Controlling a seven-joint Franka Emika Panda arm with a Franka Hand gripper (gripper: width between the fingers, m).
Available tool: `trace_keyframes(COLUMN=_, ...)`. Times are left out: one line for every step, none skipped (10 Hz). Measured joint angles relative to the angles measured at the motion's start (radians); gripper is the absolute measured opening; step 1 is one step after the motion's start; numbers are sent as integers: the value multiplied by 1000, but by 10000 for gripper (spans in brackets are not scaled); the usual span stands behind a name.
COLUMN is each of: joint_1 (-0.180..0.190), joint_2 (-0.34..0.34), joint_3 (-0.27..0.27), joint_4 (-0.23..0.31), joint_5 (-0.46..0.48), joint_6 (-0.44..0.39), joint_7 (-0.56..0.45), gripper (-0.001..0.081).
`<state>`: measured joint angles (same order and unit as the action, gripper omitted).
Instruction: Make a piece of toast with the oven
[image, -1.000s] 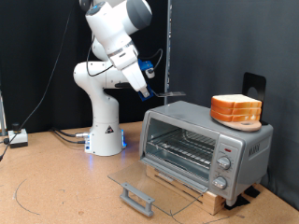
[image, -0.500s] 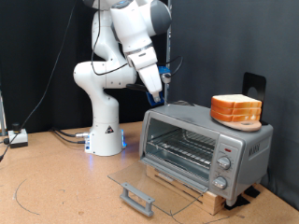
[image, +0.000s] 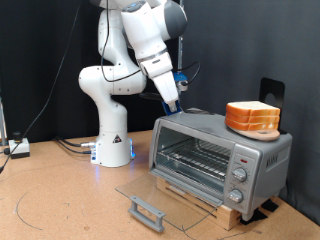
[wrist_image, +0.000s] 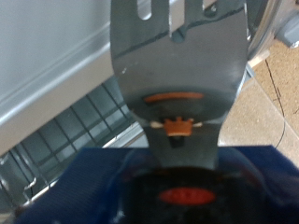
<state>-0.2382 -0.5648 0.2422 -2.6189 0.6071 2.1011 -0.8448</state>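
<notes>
The silver oven stands at the exterior view's right with its glass door dropped open and its wire rack bare. My gripper hovers above the oven's top left corner, shut on a grey slotted spatula that points right, about level, over the oven. In the wrist view the spatula carries nothing and hangs over the oven's silver top and rack. The single piece of toast is not in view.
A thick stack of bread slices lies on the oven's top at its right. The door's grey bar handle lies low in front. Round knobs sit on the right panel. Cables run behind the arm's base.
The arm has swung to the exterior view's right and kept the spatula about level, then lowered it slightly towards the oven's top left corner.
</notes>
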Motion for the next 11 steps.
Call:
trace_keyframes(joint_1=3, joint_2=7, joint_3=14, joint_4=5, joint_5=12, joint_6=6, joint_7=8, gripper=410)
trace_keyframes(joint_1=7, joint_2=14, joint_3=28, joint_4=10, joint_5=19, joint_6=7, joint_7=13, gripper=410)
trace_keyframes(joint_1=8, joint_2=19, joint_3=44, joint_4=14, joint_5=25, joint_6=10, joint_7=18, gripper=410)
trace_keyframes(joint_1=8, joint_2=20, joint_3=61, joint_4=14, joint_5=31, joint_6=19, joint_7=27, gripper=410)
trace_keyframes(joint_1=9, joint_2=21, joint_3=76, joint_4=15, joint_5=39, joint_6=28, joint_7=38, gripper=410)
trace_keyframes(joint_1=9, joint_2=21, joint_3=87, joint_4=16, joint_5=51, joint_6=35, joint_7=48, gripper=410)
trace_keyframes(joint_1=9, joint_2=21, joint_3=95, joint_4=20, joint_5=64, joint_6=37, joint_7=51, gripper=410)
trace_keyframes(joint_1=9, joint_2=21, joint_3=98, joint_4=24, joint_5=75, joint_6=37, joint_7=51, gripper=410)
trace_keyframes(joint_1=9, joint_2=21, joint_3=99, joint_4=29, joint_5=81, joint_6=37, joint_7=51, gripper=410)
trace_keyframes(joint_1=9, joint_2=21, joint_3=101, joint_4=33, joint_5=82, joint_6=37, joint_7=52, gripper=410)
trace_keyframes(joint_1=9, joint_2=21, joint_3=104, joint_4=36, joint_5=82, joint_6=37, joint_7=55, gripper=410)
